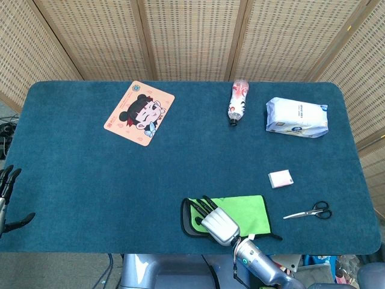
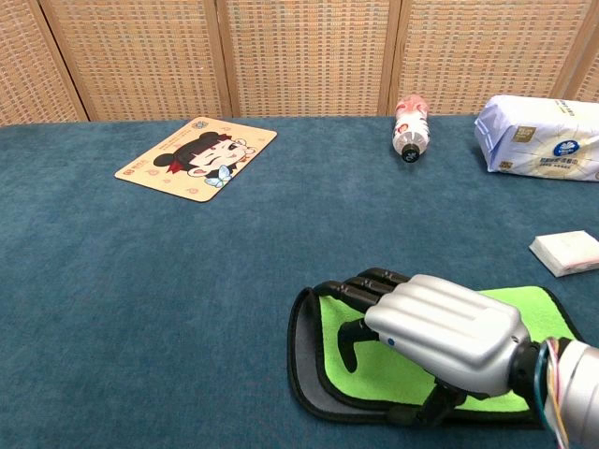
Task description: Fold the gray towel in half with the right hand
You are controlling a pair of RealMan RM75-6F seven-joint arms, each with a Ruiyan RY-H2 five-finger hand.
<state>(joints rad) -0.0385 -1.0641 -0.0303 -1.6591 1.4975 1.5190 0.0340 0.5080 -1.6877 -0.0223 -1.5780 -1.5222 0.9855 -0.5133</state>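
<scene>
At the near edge of the dark blue felt-covered table (image 1: pixel 90 174) we note the folded towel, bright green on top with a gray underside and dark trim (image 1: pixel 245 212), lying flat just right of centre; in the chest view (image 2: pixel 367 360) the gray layer peeks out along its left and near edges. The right hand, silver-backed with black fingers (image 1: pixel 215 218), lies palm down over the towel's left part, its fingers (image 2: pixel 360 285) stretched toward the rounded left edge; we see nothing pinched in it, and it looks spread flat rather than closed on the cloth, though the palm side is hidden from us. The left hand (image 1: pixel 7 198) shows only at the far left margin of the head view, off the table, dark fingers apart and holding nothing. Farther back we record a peach-coloured rectangular mat printed with a cartoon girl (image 1: pixel 139 112), a plastic bottle with a red-and-white label lying on its side (image 1: pixel 238 102), and a white and blue soft packet (image 1: pixel 297 117). Right of the towel sit a small white pad of tissues (image 1: pixel 281 179) and black-handled scissors (image 1: pixel 308 212).
</scene>
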